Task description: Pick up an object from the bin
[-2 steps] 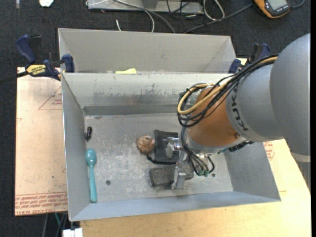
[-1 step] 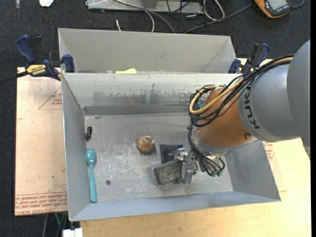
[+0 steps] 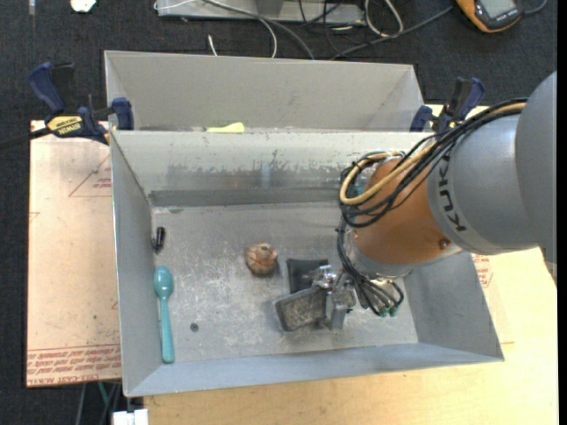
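Note:
My gripper (image 3: 335, 296) is low over the bin floor, right of the middle and towards the front. A flat grey rectangular piece (image 3: 299, 311) on its left side is one of its own fingers. Just behind that piece is a dark, almost black block (image 3: 306, 271), the gripper's other finger. A brown, rounded, wrinkled lump (image 3: 260, 258) rests on the floor a little further left, apart from the gripper.
A teal plastic spoon (image 3: 164, 312) lies along the left side, bowl towards the back. A small black part (image 3: 159, 236) sits by the left wall. The arm's orange cover and cables hang over the bin's right half.

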You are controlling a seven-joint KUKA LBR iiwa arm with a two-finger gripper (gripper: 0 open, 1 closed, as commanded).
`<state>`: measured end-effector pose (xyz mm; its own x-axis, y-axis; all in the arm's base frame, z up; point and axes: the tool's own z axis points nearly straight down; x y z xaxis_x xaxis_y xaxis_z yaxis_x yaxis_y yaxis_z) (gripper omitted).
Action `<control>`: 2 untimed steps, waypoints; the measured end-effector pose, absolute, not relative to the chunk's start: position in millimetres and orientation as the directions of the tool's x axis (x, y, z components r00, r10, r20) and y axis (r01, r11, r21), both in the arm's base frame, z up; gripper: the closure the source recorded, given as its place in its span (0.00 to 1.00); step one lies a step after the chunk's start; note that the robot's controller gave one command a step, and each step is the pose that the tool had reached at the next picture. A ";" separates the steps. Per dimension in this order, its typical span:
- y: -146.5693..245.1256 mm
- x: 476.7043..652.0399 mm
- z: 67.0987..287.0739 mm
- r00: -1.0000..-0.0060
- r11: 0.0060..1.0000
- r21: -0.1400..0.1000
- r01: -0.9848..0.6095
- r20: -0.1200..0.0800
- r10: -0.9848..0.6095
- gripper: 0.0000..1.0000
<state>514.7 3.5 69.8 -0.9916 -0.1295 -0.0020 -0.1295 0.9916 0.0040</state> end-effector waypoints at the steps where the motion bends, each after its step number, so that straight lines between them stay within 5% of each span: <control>1: 3.9 514.8 72.6 -0.991 0.991 0.004 -0.130 -0.003 -0.130 1.00; 2: 4.2 514.6 82.7 -0.991 0.991 0.005 -0.131 -0.003 -0.131 1.00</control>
